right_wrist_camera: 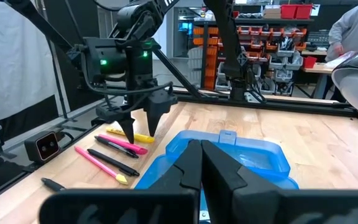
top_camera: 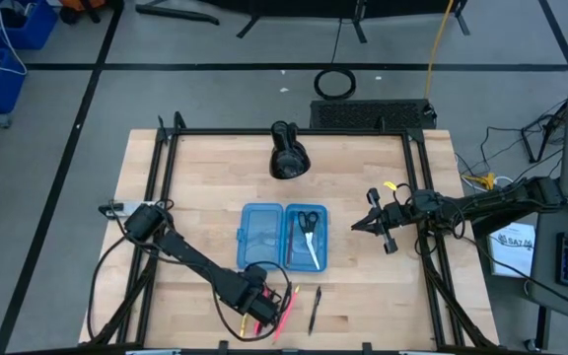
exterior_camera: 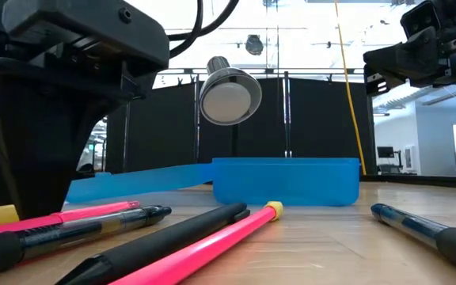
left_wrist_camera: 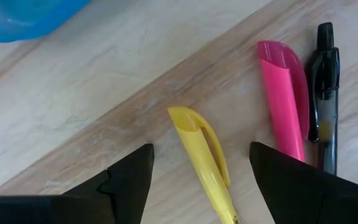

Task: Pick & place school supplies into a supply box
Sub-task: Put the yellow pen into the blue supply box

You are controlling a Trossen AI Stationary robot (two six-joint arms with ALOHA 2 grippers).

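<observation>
Pens lie in a loose cluster at the near edge of the worktop [top_camera: 383, 296], and the left claw [right_wrist_camera: 139, 127] stands over them with its fingers spread wide on either side of the yellow pen [left_wrist_camera: 205, 158], not gripping it. A pink pen [left_wrist_camera: 286, 106] and a black pen [left_wrist_camera: 325, 93] lie just beside it. The blue supply box [top_camera: 282, 236] sits open mid-worktop with scissors [top_camera: 309, 221] in one half. The right claw [top_camera: 357, 226] hovers beside the box, fingers pressed together, holding nothing.
</observation>
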